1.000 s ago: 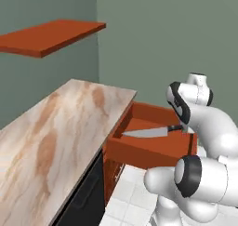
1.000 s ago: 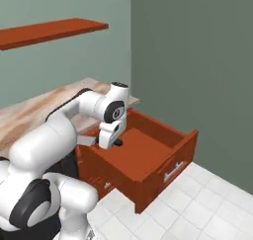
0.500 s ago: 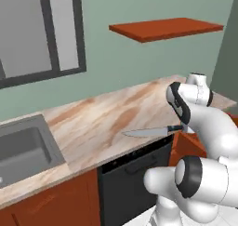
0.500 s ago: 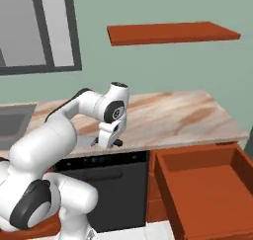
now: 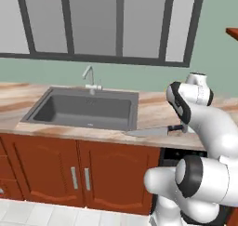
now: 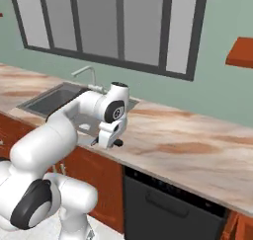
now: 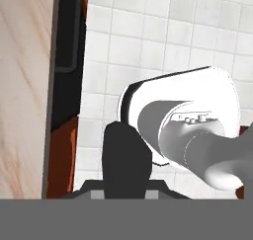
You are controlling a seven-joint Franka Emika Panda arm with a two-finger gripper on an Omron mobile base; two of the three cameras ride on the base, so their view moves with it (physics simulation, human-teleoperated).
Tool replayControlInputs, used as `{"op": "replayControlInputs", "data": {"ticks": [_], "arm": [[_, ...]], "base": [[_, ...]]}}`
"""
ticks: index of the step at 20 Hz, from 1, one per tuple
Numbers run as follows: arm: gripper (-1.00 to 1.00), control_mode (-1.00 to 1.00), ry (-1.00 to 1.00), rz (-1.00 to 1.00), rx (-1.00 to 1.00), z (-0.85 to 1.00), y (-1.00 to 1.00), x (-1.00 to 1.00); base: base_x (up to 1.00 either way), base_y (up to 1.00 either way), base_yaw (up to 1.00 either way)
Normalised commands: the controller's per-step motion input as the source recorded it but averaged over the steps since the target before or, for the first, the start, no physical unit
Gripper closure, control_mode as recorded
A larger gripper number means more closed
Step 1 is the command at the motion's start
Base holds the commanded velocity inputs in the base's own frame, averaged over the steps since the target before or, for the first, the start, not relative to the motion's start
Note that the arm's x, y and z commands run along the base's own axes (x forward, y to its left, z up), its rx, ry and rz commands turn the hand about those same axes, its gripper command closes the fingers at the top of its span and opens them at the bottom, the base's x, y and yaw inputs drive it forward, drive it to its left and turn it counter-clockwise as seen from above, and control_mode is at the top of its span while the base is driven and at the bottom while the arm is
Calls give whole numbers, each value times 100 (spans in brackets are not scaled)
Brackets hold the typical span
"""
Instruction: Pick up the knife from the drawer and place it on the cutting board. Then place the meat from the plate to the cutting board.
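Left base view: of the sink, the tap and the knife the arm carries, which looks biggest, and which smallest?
1. The sink, by far the largest.
2. The knife, held by the gripper; being nearer the camera may flatter it.
3. The tap, smallest.

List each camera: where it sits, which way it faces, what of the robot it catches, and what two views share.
Left base view: behind the arm's left, facing the sink and window; the arm rises at lower right, its gripper shut on the knife.
Right base view: behind the arm's right, facing the counter; the arm rises at lower left.
Hand view: on the hand, looking down at floor tiles and counter edge; the knife's dark handle shows.
Both base views share sink, window and counter.
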Motion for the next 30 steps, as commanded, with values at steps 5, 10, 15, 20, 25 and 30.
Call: {"op": "replayControlInputs", "data": {"ticks": [5,10,15,20,25,30], "arm": [[100,100,0,0,0,0,0,0],[100,100,0,0,0,0,0,0],[100,100,0,0,0,0,0,0],[100,100,0,0,0,0,0,0],[100,100,0,0,0,0,0,0],[100,100,0,0,0,0,0,0]], "base": [[-11,68,90],[0,83,81],[0,62,82],[0,19,91],[5,0,98],[34,-14,89]]}}
